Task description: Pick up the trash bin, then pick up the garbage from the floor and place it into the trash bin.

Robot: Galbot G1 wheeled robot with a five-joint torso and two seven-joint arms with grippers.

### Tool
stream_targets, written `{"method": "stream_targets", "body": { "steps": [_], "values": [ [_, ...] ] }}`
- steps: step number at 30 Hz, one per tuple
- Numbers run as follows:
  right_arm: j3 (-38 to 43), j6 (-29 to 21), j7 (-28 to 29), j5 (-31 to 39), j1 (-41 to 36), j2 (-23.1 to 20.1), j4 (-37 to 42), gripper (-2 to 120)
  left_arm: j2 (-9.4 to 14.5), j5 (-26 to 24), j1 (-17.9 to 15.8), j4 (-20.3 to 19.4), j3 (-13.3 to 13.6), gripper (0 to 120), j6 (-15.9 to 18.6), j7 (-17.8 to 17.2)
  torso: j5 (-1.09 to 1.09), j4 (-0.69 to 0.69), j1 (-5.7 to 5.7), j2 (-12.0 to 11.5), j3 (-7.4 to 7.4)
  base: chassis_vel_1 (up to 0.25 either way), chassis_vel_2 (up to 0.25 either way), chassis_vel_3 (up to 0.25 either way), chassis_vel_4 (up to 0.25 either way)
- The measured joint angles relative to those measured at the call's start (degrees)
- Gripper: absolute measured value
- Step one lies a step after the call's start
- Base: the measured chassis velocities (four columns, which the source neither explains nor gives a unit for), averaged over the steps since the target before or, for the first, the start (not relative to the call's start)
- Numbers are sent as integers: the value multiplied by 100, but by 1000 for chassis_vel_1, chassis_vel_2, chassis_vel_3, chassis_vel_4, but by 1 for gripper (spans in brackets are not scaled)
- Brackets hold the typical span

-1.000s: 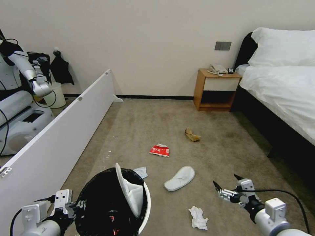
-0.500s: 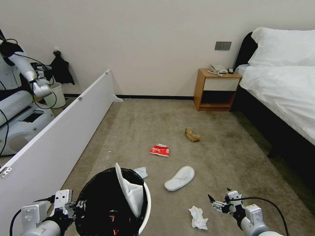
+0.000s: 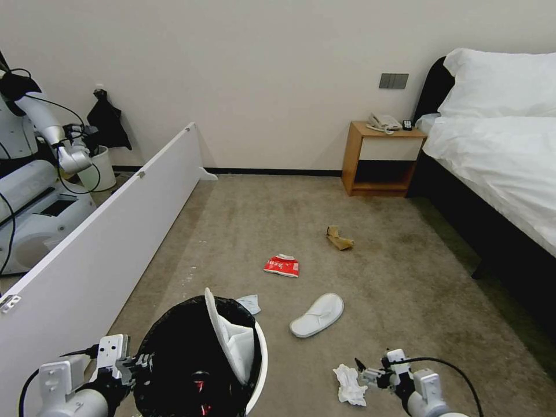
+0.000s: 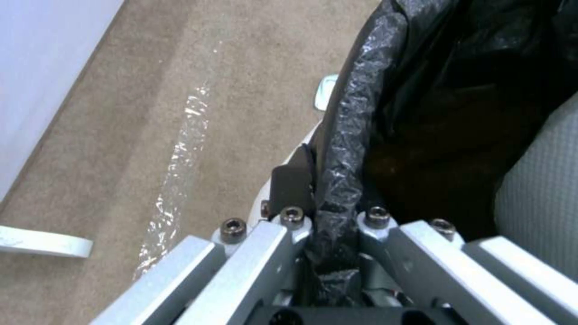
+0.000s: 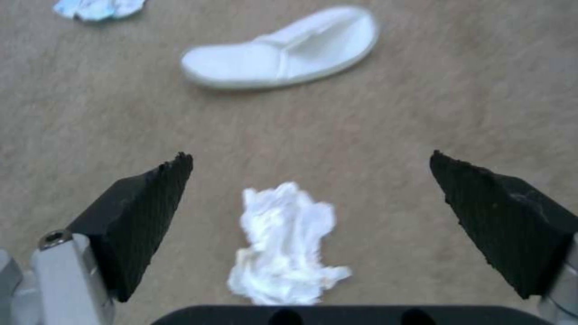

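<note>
The trash bin (image 3: 200, 362) stands nearest the robot, low on its left side, and serves as the reference for everything else. The left gripper (image 3: 132, 366) is clenched on the bin's near-left rim, its fingers (image 4: 289, 185) pinching the black bag (image 4: 355, 135) folded over the edge. A white slipper (image 3: 223, 341) stands upright inside the bin.

To the right of the bin, at about the same nearness, a crumpled white tissue (image 3: 350, 384) lies on the carpet (image 3: 405, 272). The right gripper (image 3: 366, 372) hangs just to the right of the tissue with its black fingertips (image 5: 151, 198) spread wide, holding nothing; in the right wrist view the tissue (image 5: 286, 243) lies on the carpet between them, apart from both.

Just beyond the bin's far rim lies a smaller pale tissue (image 3: 249, 303). Beyond and right of the bin, a second slipper (image 3: 317, 314) lies flat on the carpet. Farther out is a red snack packet (image 3: 281, 265), and farther still, to the right, a crumpled brown paper bag (image 3: 339, 238). A long white board (image 3: 104, 249) runs along the bin's left side toward the far wall.
</note>
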Motion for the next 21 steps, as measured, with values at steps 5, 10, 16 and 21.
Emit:
{"method": "stream_targets", "body": {
  "steps": [5, 10, 16, 21],
  "values": [
    [-191, -18, 10, -22, 135, 121, -231, 100, -17, 2, 14, -12, -9, 2, 0, 0, 0, 0, 0, 0, 0, 0, 0, 0, 0],
    [-365, -27, 13, -73, 304, 273, -596, 100, -13, 1, 27, -23, -23, 2, 0, -1, 0, 0, 0, 0, 0, 0, 0, 0, 0],
    [-449, -25, 9, -158, 406, 366, -960, 100, -9, -2, 20, -30, -21, 2, 0, 0, 1, -1, 0, 0, 0, 0, 0, 0, 0],
    [-468, -11, -9, -188, 497, 425, -1160, 100, -13, -4, 14, -36, -14, 2, 0, 0, 1, 0, 0, 0, 0, 0, 0, 0, 0]
  ]
}}
